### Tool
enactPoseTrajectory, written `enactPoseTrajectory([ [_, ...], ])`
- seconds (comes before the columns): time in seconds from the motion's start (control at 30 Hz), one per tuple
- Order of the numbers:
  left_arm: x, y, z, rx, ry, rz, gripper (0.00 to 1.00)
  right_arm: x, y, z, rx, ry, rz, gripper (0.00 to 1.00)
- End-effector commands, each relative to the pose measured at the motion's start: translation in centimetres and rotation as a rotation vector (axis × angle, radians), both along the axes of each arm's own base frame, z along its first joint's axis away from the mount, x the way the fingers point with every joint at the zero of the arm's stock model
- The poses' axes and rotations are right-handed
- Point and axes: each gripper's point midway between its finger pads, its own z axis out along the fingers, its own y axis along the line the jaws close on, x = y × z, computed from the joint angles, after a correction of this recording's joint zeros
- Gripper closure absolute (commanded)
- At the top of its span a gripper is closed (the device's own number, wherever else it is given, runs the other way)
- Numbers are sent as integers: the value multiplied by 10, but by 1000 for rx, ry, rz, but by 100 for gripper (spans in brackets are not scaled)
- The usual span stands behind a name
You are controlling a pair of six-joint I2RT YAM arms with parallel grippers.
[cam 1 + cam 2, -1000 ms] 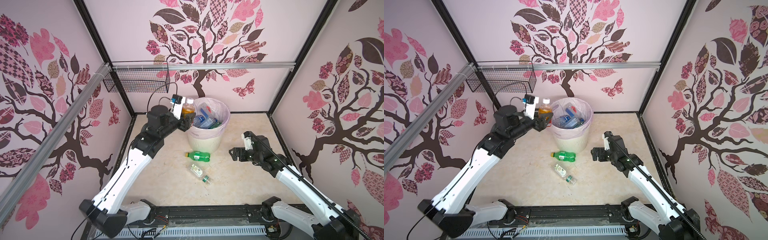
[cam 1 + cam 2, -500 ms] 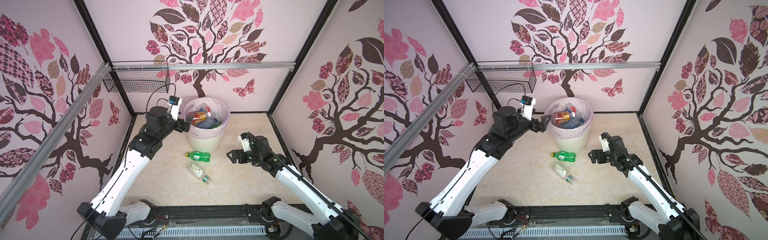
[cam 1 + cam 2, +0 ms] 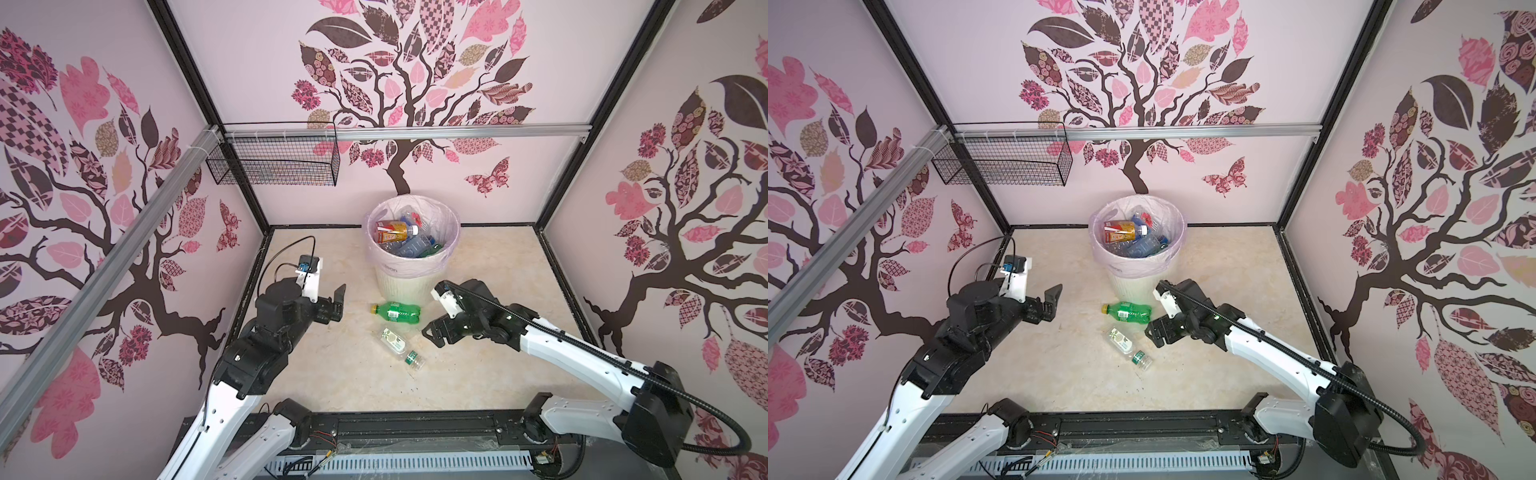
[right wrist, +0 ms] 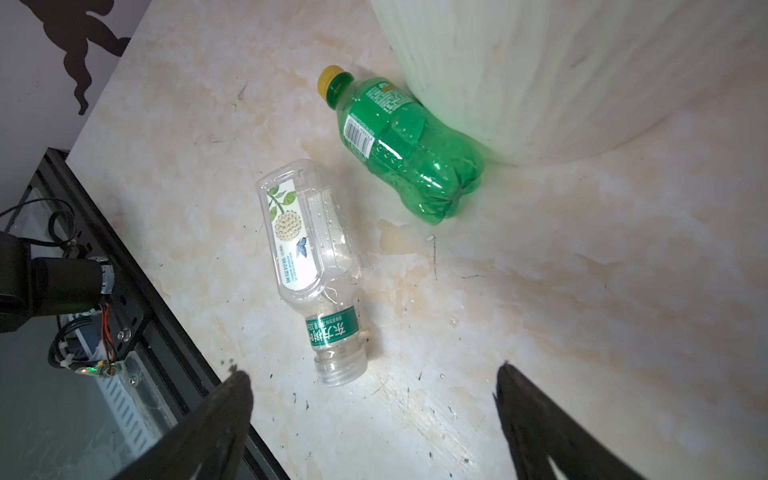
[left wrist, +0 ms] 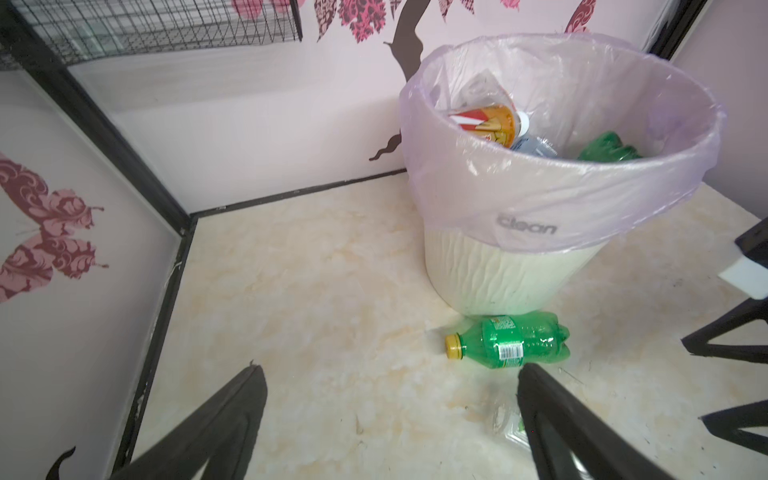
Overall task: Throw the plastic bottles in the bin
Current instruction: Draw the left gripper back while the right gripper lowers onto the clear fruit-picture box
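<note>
Right claw [image 3: 431, 333] hangs low over the tabletop [image 3: 332, 374] with its jaws spread wide and nothing between them. The left claw [image 3: 338, 303], just as wide open and just as empty, hovers off to the left of the bin [image 3: 409, 286]. Two plastic bottles lie outside the bin. A yellow-capped green bottle [image 3: 397, 312] is on its side with its base end against the bin's ribbed foot. A clear bottle [image 3: 399, 343], flat-sided with a green neck band, lies just beside it without touching it. The others are already inside the pink liner, with an amber bottle [image 3: 390, 230] lying on top. In the right wrist view the clear bottle's cap [image 4: 340, 370] sits nearest the gap between the fingers [image 4: 224, 415], so this looks like the pick in hand. To do it well, reach past the cap and neck and close on the labelled body, with the wrist turned so the jaws cross the bottle's long axis. Come down until the fingertips almost meet the tabletop, since an empty bottle this light will probably skid away from a high pinch. Close gently, because thin plastic is likely to buckle. Keep off the green bottle so it does not roll. Lift above the rim before crossing, and let go over the middle of the opening.
</note>
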Motion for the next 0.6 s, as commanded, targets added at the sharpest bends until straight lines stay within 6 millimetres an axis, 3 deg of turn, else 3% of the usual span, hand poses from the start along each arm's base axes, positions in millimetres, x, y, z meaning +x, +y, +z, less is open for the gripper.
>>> enactPoseTrajectory([
  [0.0,-7,10,-26,-21,44,51,2,0,26,1,-47,-65,80,7],
  [0.33,-14,12,-67,-44,82,59,2,2,57,-42,-87,-26,134,6],
  [0.57,-13,14,-68,-32,79,63,2,3,81,-58,-97,-5,176,7],
])
